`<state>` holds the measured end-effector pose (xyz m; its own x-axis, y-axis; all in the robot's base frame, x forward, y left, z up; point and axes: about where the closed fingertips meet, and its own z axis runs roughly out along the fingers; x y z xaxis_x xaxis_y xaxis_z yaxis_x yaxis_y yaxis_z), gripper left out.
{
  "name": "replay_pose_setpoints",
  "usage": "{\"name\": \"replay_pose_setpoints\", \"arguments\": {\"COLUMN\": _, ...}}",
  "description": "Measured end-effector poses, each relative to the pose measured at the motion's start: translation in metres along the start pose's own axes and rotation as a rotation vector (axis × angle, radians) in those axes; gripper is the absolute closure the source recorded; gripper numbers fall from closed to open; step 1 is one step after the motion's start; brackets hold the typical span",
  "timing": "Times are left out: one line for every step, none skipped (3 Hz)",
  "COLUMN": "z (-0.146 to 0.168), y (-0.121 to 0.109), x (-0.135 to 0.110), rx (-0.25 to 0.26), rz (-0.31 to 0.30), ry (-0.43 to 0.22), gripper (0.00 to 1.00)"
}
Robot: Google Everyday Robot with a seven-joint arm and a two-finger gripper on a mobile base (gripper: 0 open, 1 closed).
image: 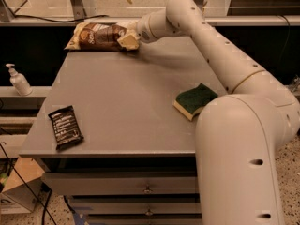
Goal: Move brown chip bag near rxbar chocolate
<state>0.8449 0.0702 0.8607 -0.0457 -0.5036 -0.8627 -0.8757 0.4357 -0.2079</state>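
Note:
The brown chip bag (96, 35) lies on its side at the far left edge of the grey table (126, 102), with a dark brown middle and cream ends. My gripper (127, 39) is at the bag's right end, low over the table and touching or overlapping that end. The rxbar chocolate (65, 126), a small flat black wrapper with white text, lies near the table's front left corner, far from the bag and the gripper.
A green-and-yellow sponge (196, 100) lies at the table's right side, beside my arm's lower link (239, 163). A white pump bottle (18, 80) stands on a ledge left of the table. Drawers (147, 189) sit below the tabletop, and a cardboard box (16, 191) is on the floor at left.

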Motion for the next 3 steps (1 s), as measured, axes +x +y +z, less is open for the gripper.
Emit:
{"name": "replay_pose_setpoints", "arguments": {"z": -0.016, "y": 0.01, "x": -0.008, "rx": 0.005, "rz": -0.036, "ry": -0.002, "gripper": 0.87}}
{"name": "replay_pose_setpoints", "arguments": {"z": -0.049, "y": 0.038, "x": -0.025, "rx": 0.01, "rz": -0.114, "ry": -0.005, "gripper": 1.0}}
{"name": "replay_pose_setpoints", "arguments": {"z": -0.095, "y": 0.087, "x": -0.038, "rx": -0.04, "rz": -0.185, "ry": -0.008, "gripper": 1.0}}
